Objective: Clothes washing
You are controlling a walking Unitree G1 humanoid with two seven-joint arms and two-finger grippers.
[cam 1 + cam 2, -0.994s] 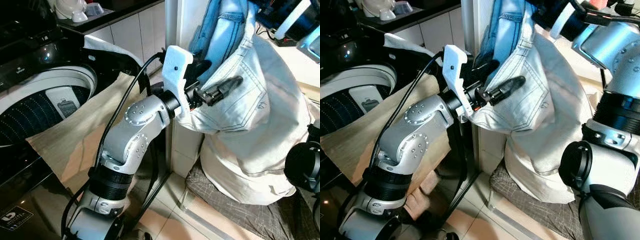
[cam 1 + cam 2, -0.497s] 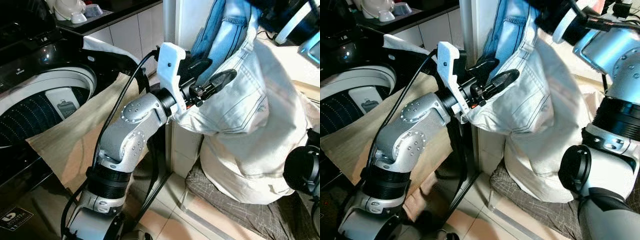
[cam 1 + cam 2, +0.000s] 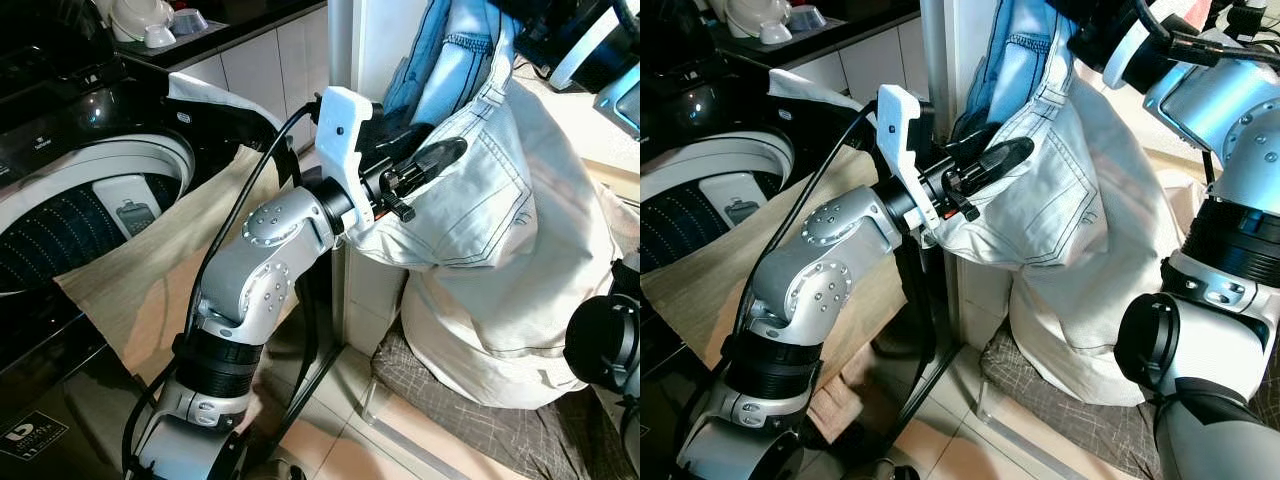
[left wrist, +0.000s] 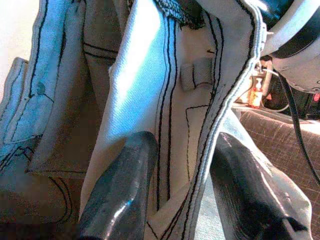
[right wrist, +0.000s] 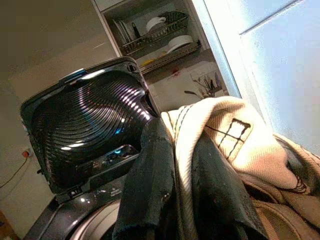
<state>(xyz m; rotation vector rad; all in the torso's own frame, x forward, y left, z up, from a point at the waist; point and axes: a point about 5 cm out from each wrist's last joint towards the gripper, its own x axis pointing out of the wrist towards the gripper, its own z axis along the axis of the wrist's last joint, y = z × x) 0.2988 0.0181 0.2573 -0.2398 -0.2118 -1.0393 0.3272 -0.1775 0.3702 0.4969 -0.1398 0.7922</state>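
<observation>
Your left gripper (image 3: 985, 165) is raised at chest height beside the white pillar (image 3: 340, 30), its two black fingers (image 4: 120, 195) spread apart with a seamed fold of the pale jeans (image 3: 520, 230) running between them. In the left wrist view the stitched edge and a belt loop sit in the gap, and both fingers press against cloth, so the claw is parted around the denim rather than clamped on it.

Your right gripper (image 5: 175, 190) is up at the top of the garment, near the upper right of the head views, and it is closed on the jeans: the right wrist view shows a cream fold of waistband pinched tight between the two dark fingers. The jeans hang from that hold in a big bunched mass, pale outside and blue on the inside near the top, drooping in front of a white laundry bag on the grey checked seat.

To your left the washing machine (image 3: 90, 190) stands with its drum open and its dark ribbed lid (image 5: 85, 130) tilted up. A beige cloth (image 3: 160, 270) drapes over the machine's front right edge and hangs down.

Compared with a second ago, your left gripper has lifted a little and turned, so the upper finger now lies higher on the jeans, closer to the blue inside. The bunch of denim has followed it slightly; the right gripper's hold and the beige cloth look unchanged.
</observation>
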